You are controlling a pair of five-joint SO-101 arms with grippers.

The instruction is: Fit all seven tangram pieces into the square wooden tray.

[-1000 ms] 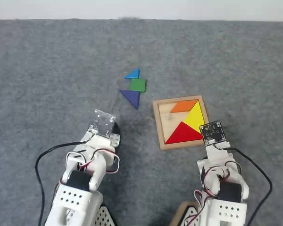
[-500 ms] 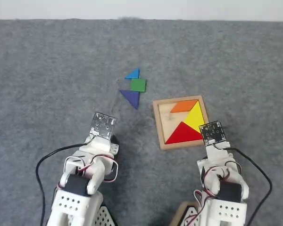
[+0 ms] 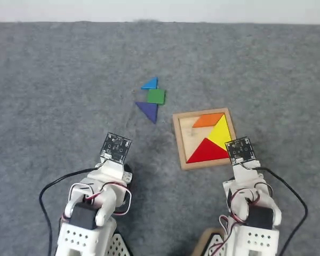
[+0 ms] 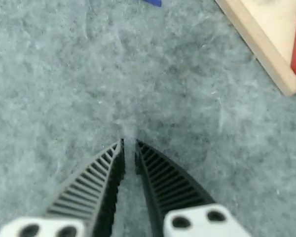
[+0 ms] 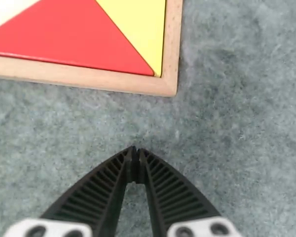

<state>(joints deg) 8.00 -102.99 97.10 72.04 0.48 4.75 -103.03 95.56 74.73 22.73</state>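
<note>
The square wooden tray (image 3: 178,140) lies right of centre and holds an orange piece (image 3: 208,120), a yellow triangle (image 3: 222,133) and a red triangle (image 3: 207,151). Loose on the carpet to its far left lie a light blue triangle (image 3: 150,84), a green square (image 3: 156,96) and a dark blue triangle (image 3: 148,110). My left gripper (image 4: 129,143) hovers low over bare carpet, shut and holding nothing, with the tray's corner (image 4: 266,49) off to one side. My right gripper (image 5: 134,149) is shut and holds nothing, just short of the tray's near rim (image 5: 89,81).
Grey carpet covers the whole table. The left arm (image 3: 115,149) stands near the front, left of the tray, and the right arm (image 3: 240,151) overlaps the tray's near right corner. A wooden object's edge (image 3: 205,237) shows at the front.
The left arm has drawn back toward the front edge of the table, away from the loose pieces. The right arm and all pieces have stayed put.
</note>
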